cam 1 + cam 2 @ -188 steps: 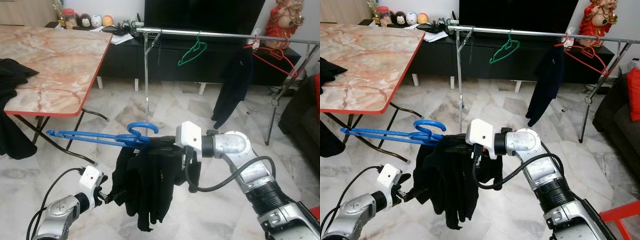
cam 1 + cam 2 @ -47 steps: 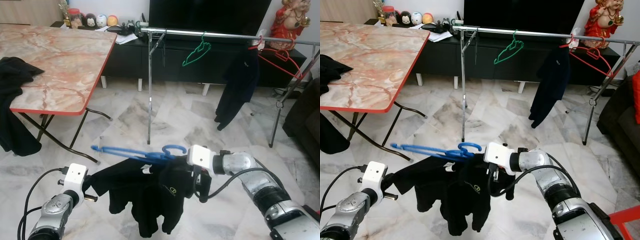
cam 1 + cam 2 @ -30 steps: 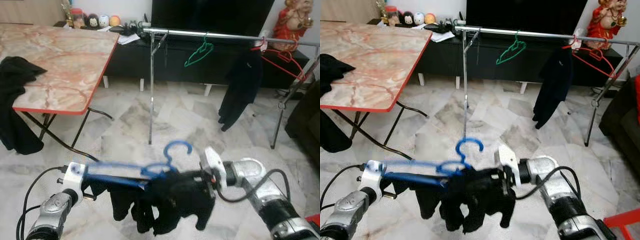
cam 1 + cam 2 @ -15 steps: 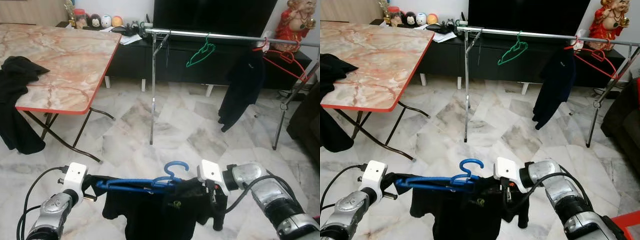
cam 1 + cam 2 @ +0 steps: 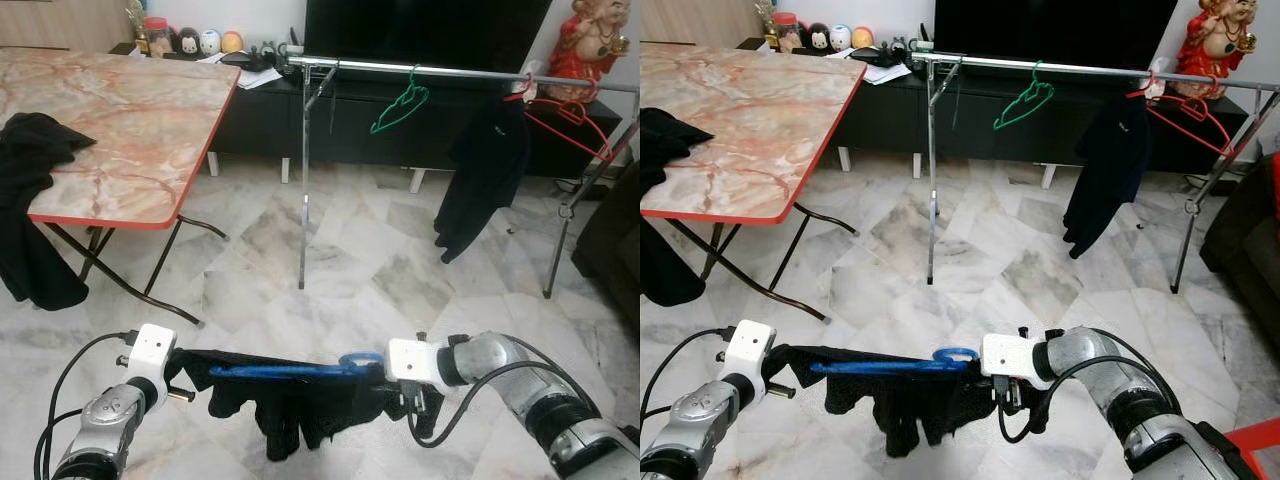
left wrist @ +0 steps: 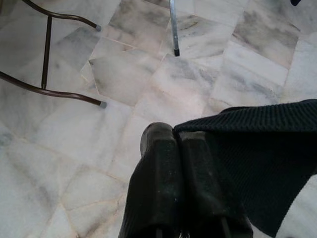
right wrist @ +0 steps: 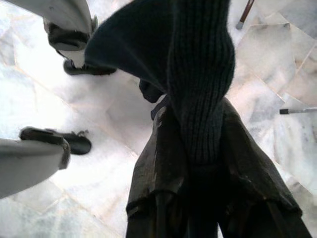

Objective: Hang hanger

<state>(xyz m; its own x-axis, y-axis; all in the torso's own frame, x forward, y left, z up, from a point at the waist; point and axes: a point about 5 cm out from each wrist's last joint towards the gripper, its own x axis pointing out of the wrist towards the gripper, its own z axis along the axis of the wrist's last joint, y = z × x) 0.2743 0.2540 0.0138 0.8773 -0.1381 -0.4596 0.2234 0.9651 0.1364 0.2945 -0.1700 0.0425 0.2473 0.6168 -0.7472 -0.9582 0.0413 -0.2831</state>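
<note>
Left pincer (image 6: 176,136), low on the robot's left, is clenched on the edge of the black garment (image 5: 300,400), fingers pressed together with the knit cloth pinched between them. Right pincer (image 7: 190,134) is clamped on the other end, a thick roll of the same dark knit squeezed between its two black fingers. Between the two arms the garment is stretched out wide and sags in the middle above the marble floor (image 5: 340,250). The blue hanger (image 5: 295,369) lies nearly flat along the top of the cloth, its hook (image 5: 360,358) close beside the white housing of the right wrist, tipped over rather than standing up. Well ahead across the floor stands the silver clothes rail (image 5: 420,70), in front of a dark TV cabinet. On that rail hang a green hanger (image 5: 398,105), a black garment on the rail (image 5: 485,170) and a red hanger (image 5: 560,115) at the far right end. Off to the robot's left is the marble-patterned surface (image 5: 120,130) with a red edge, dark clothing (image 5: 30,190) draped over its near corner.
</note>
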